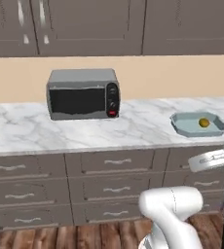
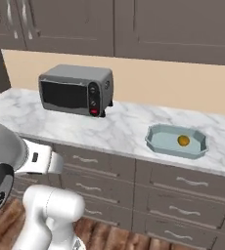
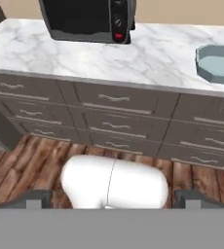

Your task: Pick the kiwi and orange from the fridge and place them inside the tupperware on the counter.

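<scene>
The orange [image 1: 204, 122] [image 2: 183, 141] lies inside the tupperware [image 1: 182, 127] [image 2: 158, 141], which sits toward the right end of the counter [image 1: 84, 131] [image 2: 119, 127]. In the hand view the tupperware [image 3: 218, 63] shows partly at the right edge, on the counter [image 3: 109, 58]. My gripper [image 3: 114, 199] hangs low in front of the drawers, well short of the counter. It is open, its two fingertips [image 3: 36, 199] set far apart with nothing between them. The kiwi is out of view, and the fridge's side shows at the left edge.
A grey toaster oven [image 1: 83, 94] [image 2: 76, 90] [image 3: 87, 19] stands on the counter's left part, against the wall. Grey-brown drawers [image 1: 109, 170] [image 3: 114, 112] run below the slab, upper cabinets [image 2: 134, 24] hang above, and a wood floor [image 3: 31, 160] lies beneath.
</scene>
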Available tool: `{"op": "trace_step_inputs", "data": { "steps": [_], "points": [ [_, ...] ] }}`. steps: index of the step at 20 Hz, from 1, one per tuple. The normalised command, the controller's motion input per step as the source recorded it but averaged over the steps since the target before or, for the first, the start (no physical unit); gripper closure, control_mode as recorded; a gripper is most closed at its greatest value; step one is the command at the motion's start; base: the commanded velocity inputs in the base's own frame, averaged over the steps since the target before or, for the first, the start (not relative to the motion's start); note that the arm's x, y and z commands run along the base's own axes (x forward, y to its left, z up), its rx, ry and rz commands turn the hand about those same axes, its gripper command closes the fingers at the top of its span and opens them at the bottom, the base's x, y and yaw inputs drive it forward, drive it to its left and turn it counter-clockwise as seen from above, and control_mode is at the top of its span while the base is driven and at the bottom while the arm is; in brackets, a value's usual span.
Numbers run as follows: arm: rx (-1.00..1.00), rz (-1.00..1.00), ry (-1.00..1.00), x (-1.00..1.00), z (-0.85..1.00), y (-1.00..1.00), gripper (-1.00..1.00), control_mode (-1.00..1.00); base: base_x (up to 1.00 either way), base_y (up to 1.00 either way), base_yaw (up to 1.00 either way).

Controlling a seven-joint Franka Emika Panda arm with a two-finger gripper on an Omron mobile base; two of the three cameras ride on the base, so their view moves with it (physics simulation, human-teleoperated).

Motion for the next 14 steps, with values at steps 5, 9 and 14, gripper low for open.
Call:
{"op": "trace_step_inputs", "data": {
  "steps": [5,9,14],
  "points": [
    [0.0,0.0,0.0,0.0,0.0,0.0,-1.0,1.0,0.03,1.0,0.51],
    [0.0,0.0,0.0,0.0,0.0,0.0,-1.0,1.0,0.09,1.0,0.49],
    [0.0,0.0,0.0,0.0,0.0,0.0,-1.0,1.0,0.51,1.0,0.26]
  ]
}}
